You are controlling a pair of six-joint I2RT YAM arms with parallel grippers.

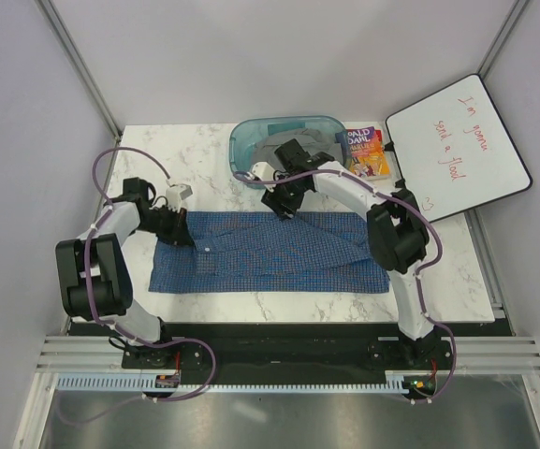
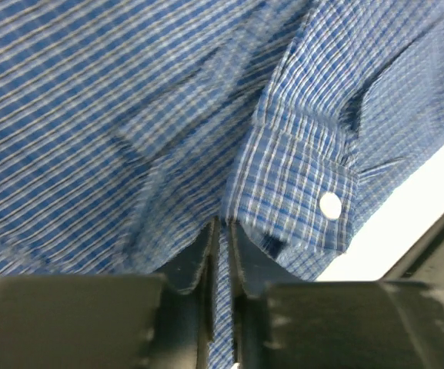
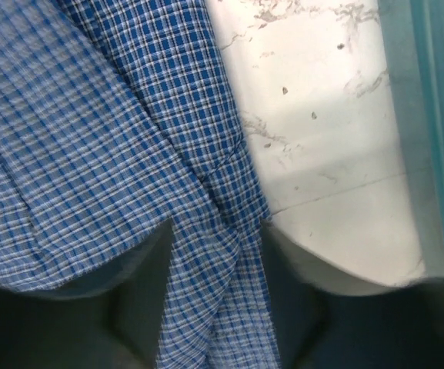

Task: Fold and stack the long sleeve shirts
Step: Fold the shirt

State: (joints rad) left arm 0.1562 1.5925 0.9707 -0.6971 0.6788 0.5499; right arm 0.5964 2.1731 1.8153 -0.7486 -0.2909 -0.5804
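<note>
A blue fine-checked long sleeve shirt [image 1: 270, 253] lies spread across the middle of the marble table [image 1: 457, 281]. My left gripper [image 1: 183, 234] sits at the shirt's left end, shut on a fold of the cloth [image 2: 220, 307] beside a cuff with a white button [image 2: 330, 204]. My right gripper [image 1: 284, 208] is at the shirt's far edge, half open around a bunched strip of the cloth [image 3: 218, 292], with bare marble [image 3: 322, 115] beside it.
A translucent blue bin [image 1: 288, 140] holding dark cloth stands at the back of the table, its wall showing in the right wrist view [image 3: 429, 115]. A colourful book [image 1: 365, 152] and a whiteboard [image 1: 457, 148] lie at the back right.
</note>
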